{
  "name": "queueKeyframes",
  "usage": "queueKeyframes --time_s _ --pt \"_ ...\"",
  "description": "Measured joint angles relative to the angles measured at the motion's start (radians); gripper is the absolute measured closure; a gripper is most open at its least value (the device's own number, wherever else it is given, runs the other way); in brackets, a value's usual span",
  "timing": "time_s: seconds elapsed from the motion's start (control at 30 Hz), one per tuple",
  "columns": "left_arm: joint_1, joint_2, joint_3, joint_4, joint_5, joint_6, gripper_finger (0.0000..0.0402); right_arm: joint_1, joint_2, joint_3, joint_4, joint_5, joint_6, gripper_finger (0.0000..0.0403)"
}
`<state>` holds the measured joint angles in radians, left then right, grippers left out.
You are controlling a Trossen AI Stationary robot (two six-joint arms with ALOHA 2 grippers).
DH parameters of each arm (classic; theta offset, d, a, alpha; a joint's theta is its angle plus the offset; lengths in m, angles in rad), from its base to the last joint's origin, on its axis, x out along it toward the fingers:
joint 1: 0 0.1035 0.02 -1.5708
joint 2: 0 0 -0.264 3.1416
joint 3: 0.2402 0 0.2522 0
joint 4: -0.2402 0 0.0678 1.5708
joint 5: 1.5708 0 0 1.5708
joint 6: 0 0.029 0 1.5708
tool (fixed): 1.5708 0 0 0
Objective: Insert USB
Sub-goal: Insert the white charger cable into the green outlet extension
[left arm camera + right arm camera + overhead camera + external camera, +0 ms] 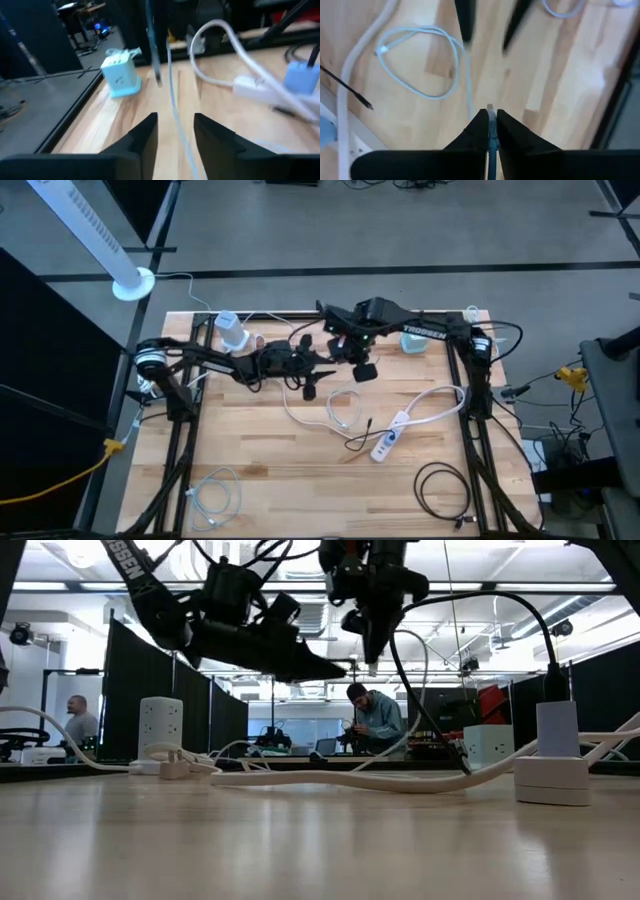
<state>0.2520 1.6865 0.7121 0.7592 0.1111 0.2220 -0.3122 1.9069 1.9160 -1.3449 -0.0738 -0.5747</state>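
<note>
Right gripper (pixel 490 125): clenched on the pale USB cable's plug (pixel 491 116), held above the table (pixel 555 65).
Left gripper (pixel 175 132): released, fingers parted with the cable (pixel 172 100) running between them, no contact seen.
Right wrist view only: cable loop (pixel 420 60) lying on the wood below the plug.
Left wrist view only: light blue charger cube (pixel 120 74) near the table edge.
High view: white power strip (pixel 392 436) lies apart from both grippers, toward the table's front.
</note>
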Motion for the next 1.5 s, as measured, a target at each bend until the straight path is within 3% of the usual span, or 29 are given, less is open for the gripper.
queueKeyframes --time_s 0.2,0.4,0.57,0.97,1.5 --pt "0.0 -0.087 -0.132 0.057 -0.1 -0.005 0.0264 -0.129 -0.157 -0.226 0.068 0.092 -0.045 0.0392" --pt "0.0 -0.106 -0.225 0.258 -0.102 -0.025 0.0277 -0.282 -0.294 -0.473 0.121 0.166 -0.115 0.0392" --pt "0.0 -0.105 -0.236 0.299 -0.102 -0.025 0.0294 -0.374 -0.35 -0.608 0.202 0.206 -0.22 0.0392" --pt "0.0 -0.104 -0.231 0.297 -0.099 -0.049 0.0297 -0.502 -0.306 -0.641 0.229 0.257 -0.273 0.0392" --pt "0.0 -0.104 -0.23 0.296 -0.099 -0.049 0.0298 -0.507 -0.308 -0.67 0.226 0.224 -0.317 0.0392"
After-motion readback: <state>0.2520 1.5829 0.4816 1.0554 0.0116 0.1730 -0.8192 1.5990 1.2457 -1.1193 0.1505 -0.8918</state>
